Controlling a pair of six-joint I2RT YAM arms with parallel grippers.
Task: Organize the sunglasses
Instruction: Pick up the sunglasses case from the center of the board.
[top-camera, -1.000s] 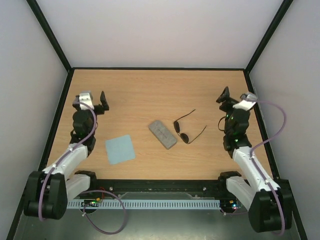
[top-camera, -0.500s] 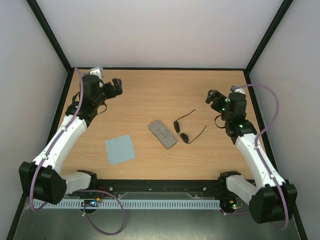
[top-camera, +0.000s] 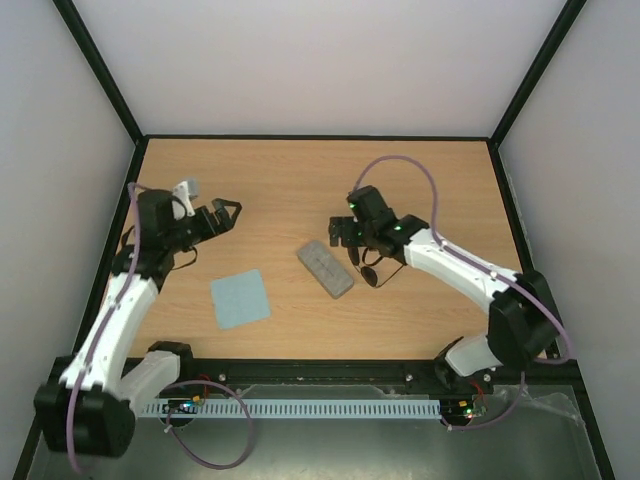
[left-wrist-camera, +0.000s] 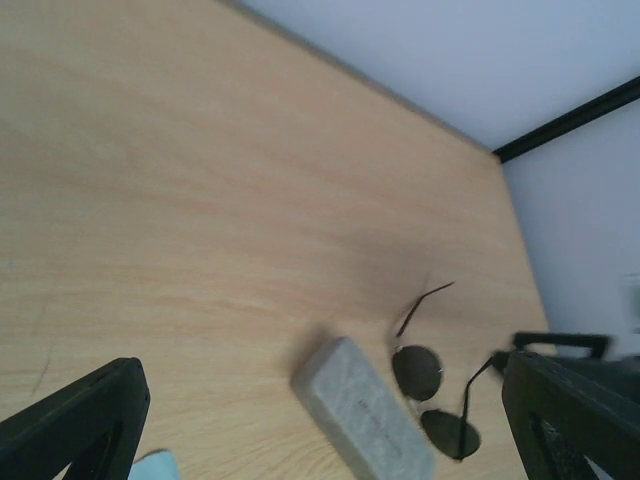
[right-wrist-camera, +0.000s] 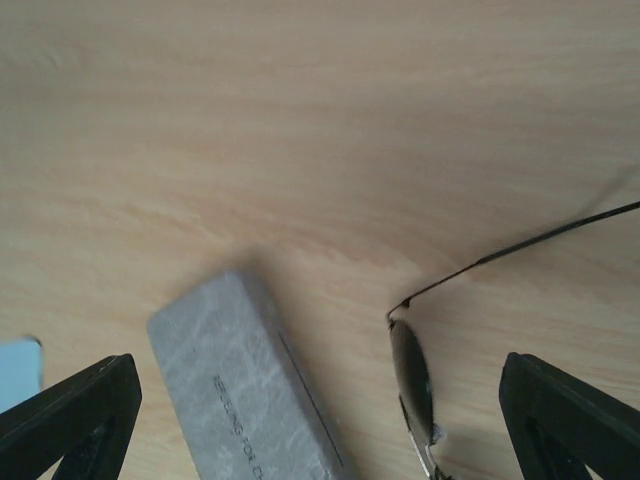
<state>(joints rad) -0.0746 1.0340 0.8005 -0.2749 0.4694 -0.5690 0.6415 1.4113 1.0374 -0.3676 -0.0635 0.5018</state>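
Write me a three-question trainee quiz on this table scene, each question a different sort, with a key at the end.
1. True or false: the grey case lies with its lid open.
2. Which gripper is nearest the sunglasses? A) left gripper B) right gripper C) both equally near
3. Fill in: in the top view, the light blue cloth lies to the ___ of the case.

Key: 1 false, the case is shut; 2 B; 3 left.
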